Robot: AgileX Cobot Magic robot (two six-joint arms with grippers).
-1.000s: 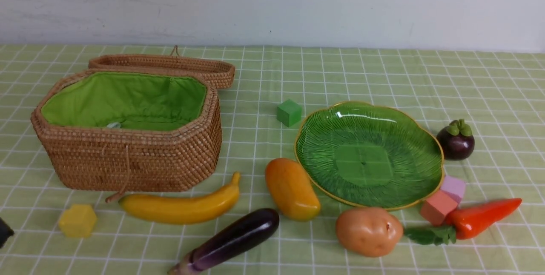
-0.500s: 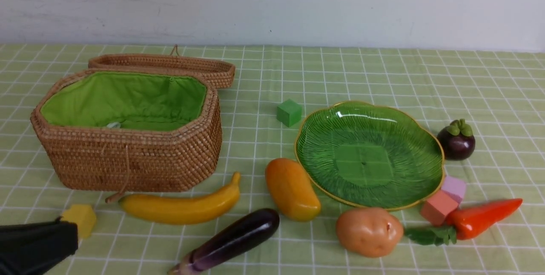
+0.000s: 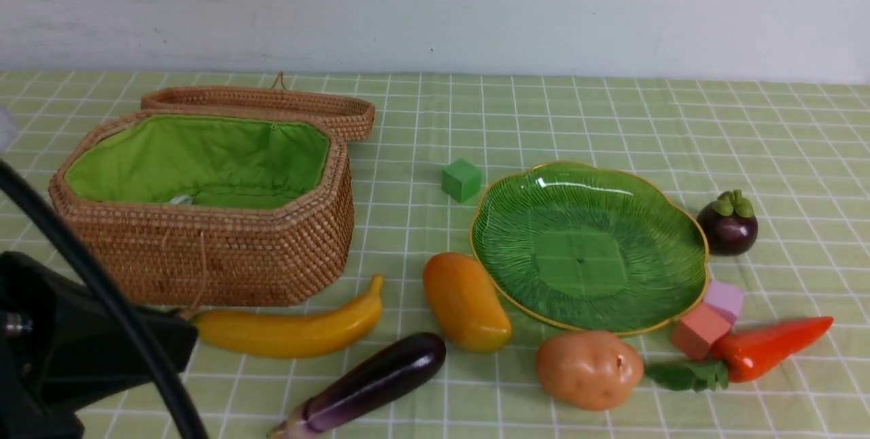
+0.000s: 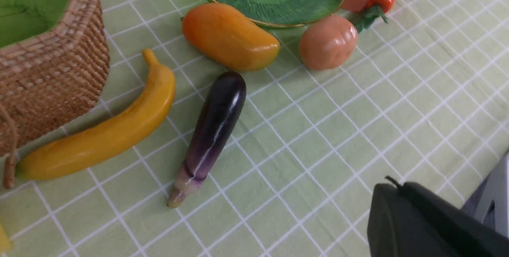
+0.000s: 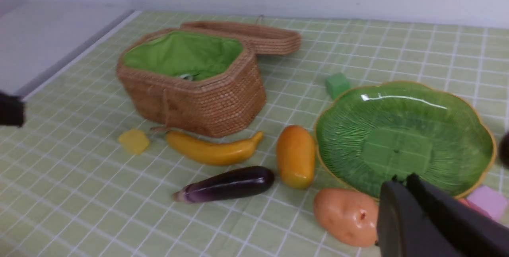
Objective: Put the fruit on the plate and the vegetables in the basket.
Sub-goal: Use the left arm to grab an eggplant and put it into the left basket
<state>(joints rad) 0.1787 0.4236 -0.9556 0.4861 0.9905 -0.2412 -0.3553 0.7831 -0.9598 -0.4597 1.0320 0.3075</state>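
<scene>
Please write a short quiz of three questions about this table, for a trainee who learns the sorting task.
1. Multiple choice: which thing lies nearest to the green cube?
A) the carrot
B) the plate
C) the potato

2. True or false: the eggplant already lies inside the basket.

3. Fill in the blank: in the front view, the round dark fruit with green leaves on top, the ____, sits to the right of the plate.

Key: 1 B; 2 false; 3 mangosteen.
</scene>
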